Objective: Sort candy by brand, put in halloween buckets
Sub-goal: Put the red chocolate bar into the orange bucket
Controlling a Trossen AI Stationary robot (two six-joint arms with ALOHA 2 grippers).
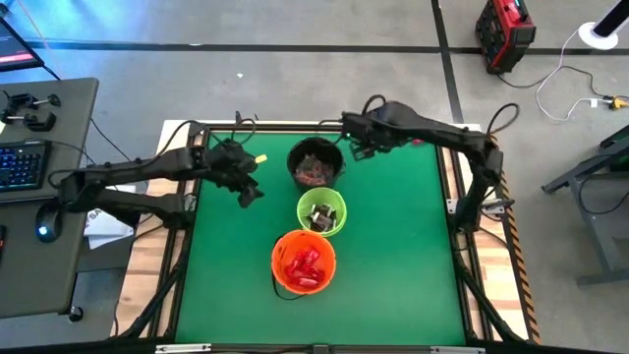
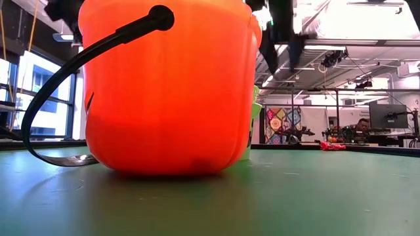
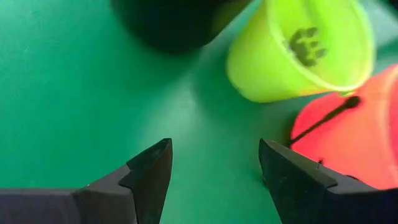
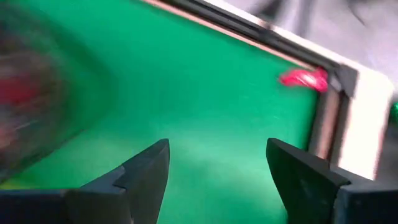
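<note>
Three buckets stand in a row down the table's middle. The black bucket is farthest, the lime green bucket in the middle, and the orange bucket nearest; each holds candy. One red candy lies loose on the green mat by the far edge, also visible in the low view. My left gripper hovers open to the left of the black and green buckets, holding nothing. My right gripper is open and empty just to the right of the black bucket.
The orange bucket fills the low view, its black handle drooping to the mat. The table's wooden far rim runs just behind the loose candy. A desk with keyboard stands off the table's left side. Bare mat lies to the buckets' right.
</note>
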